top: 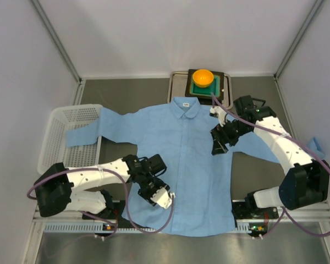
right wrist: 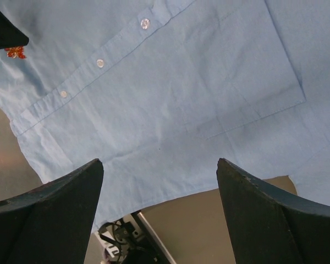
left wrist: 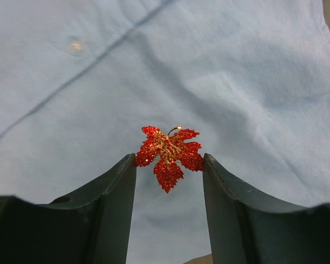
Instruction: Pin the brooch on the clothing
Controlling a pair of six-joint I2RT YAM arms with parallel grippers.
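Jaws, left gripper (left wrist: 169, 160): half spread, tips against the brooch (left wrist: 169, 154) at its side lobes; whether they pinch it, I cannot tell.
Jaws, right gripper (right wrist: 159, 168): wide apart, empty, above the shirt (left wrist: 236, 82).
Brooch place: between the left tips, over the shirt, wire loop on its far side.
Handling: probably light, stiff, with brittle lobes; grip opposite edges, clear of the pin.

No legible text, brand, number or sign in any view; the small white neck label (top: 186, 109) inside the collar of the clothing (top: 192, 165), upper centre of the top view, is too small to read.
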